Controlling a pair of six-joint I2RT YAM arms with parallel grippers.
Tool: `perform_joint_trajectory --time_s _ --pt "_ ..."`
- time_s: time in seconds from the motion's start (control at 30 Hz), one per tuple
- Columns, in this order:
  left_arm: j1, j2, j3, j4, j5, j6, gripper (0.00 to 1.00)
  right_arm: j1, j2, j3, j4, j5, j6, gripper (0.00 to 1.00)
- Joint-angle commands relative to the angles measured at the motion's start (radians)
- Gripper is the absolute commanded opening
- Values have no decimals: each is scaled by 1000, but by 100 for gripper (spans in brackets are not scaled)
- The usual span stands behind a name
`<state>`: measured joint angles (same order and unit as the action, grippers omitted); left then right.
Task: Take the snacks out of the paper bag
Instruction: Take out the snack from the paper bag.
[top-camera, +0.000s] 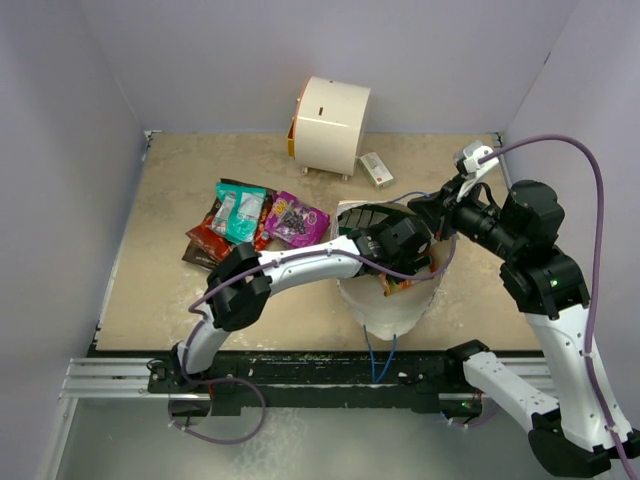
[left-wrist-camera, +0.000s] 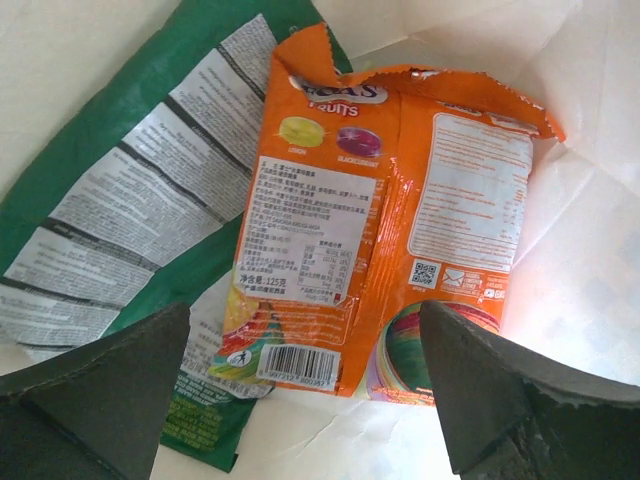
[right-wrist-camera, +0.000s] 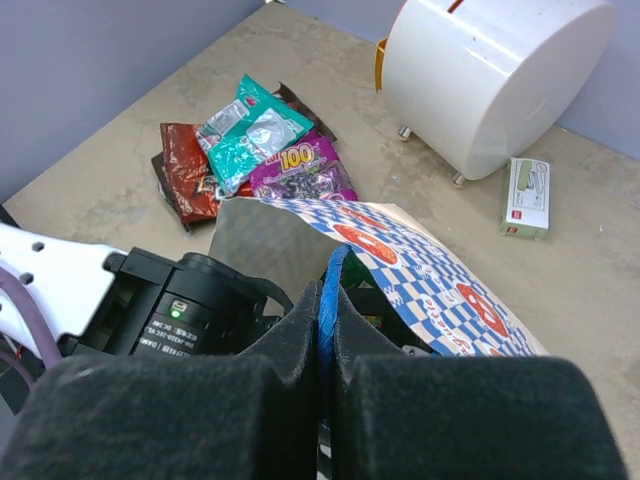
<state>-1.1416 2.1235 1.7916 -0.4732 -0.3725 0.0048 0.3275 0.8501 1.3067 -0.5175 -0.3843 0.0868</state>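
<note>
While right gripper (right-wrist-camera: 328, 335) pinched blue string handle (right-wrist-camera: 331, 285), holding white checked paper bag (right-wrist-camera: 430, 280) open, left gripper (left-wrist-camera: 305, 375) gaped empty; orange glossy packet (left-wrist-camera: 340, 210) at its twelve o'clock.

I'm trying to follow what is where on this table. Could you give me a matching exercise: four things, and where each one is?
1 orange packet
2 teal packet
3 small white box
4 blue string handle

A pinched in the right gripper
B inside the paper bag
C on the table beside the white cylinder
D atop the dark brown packet

Pairs: 1-B, 2-D, 3-C, 4-A.
</note>
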Motion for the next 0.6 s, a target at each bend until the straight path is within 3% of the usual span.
perform_joint_trajectory --time_s 0.0,0.33,0.57 --pt "19 26 61 -42 87 -1 99 5 -7 37 47 -19 -9 0" --pt "58 110 129 -111 99 -8 99 5 -9 33 46 -22 -11 0" --pt "82 122 137 -138 275 -41 100 5 -5 42 42 -25 -17 0"
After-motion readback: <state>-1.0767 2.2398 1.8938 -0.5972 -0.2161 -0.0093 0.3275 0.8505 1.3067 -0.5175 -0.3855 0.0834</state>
